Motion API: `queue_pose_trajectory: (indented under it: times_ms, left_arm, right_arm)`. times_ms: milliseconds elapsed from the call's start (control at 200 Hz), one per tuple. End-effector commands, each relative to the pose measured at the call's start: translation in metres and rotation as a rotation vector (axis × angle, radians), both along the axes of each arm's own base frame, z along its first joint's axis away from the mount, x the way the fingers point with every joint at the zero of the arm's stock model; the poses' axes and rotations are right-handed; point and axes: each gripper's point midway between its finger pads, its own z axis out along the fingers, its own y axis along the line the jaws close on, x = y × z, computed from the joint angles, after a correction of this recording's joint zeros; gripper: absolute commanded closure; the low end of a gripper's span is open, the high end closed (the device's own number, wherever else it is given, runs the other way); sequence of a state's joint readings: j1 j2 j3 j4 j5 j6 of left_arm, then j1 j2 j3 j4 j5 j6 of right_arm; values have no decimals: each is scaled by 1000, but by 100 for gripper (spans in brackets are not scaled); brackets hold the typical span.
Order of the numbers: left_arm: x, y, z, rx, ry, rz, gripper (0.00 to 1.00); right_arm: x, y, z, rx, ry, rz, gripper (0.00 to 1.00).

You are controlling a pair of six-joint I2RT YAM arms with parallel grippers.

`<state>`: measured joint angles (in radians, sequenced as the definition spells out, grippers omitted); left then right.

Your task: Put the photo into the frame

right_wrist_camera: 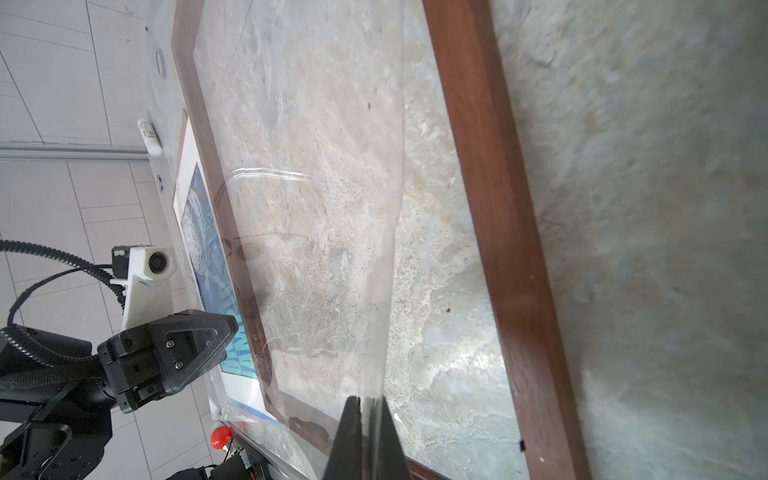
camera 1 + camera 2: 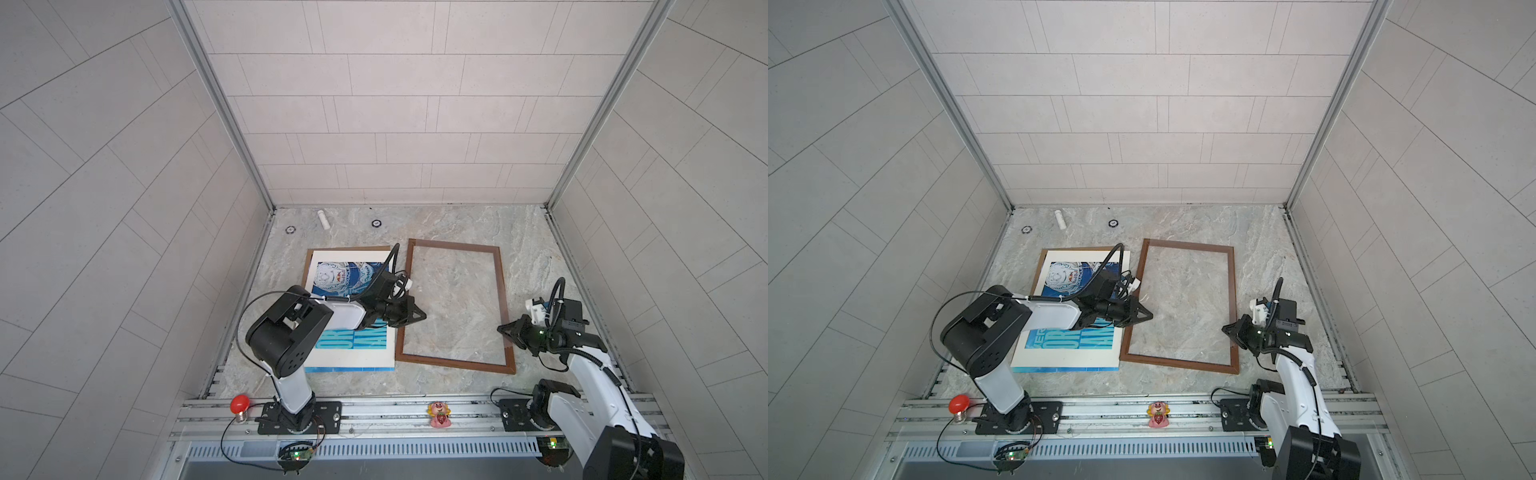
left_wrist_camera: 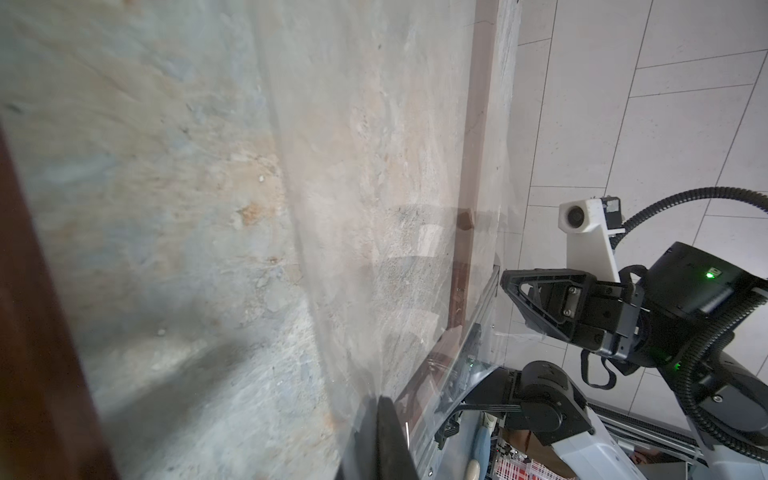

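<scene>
A thin dark-brown frame [image 2: 455, 365] is laid flat on the marbled table [image 2: 532, 249]. The photo [image 2: 332, 276] is laid face up just beside it, on the left. A clear pane [image 1: 316, 232] is held over the frame. The left claw [image 2: 420, 314] is clamped on one long edge of the pane, and the right claw [image 2: 501, 329] on the opposite edge.

white shells and black joints on left arm [image 2: 291, 328] and right arm [image 2: 590, 374], bolted to black base plates [image 2: 328, 417]. black triangular fingers on left gripper [image 2: 423, 315] and right gripper [image 2: 500, 329], small screws. white wrist camera housing [image 3: 582, 218], ribbed black cable [image 3: 681, 194], green light [image 3: 711, 274].
</scene>
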<state>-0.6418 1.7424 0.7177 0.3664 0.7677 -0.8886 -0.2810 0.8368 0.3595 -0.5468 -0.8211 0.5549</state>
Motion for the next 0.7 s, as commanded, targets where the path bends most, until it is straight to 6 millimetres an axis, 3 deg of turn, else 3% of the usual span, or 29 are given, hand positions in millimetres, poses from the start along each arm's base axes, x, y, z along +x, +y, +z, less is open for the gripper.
queue_pose_trajectory:
  times_ms: [0, 350, 695]
  left_arm:
    - [-1, 5, -5, 30, -38, -7, 100]
    - [-6, 16, -28, 69, -8, 33, 100]
    - [-5, 16, -37, 73, -11, 34, 100]
  right_arm:
    - [-7, -1, -9, -27, 26, -6, 100]
    - [-4, 3, -9, -28, 23, 9, 100]
    - [-11, 6, -15, -42, 41, 22, 100]
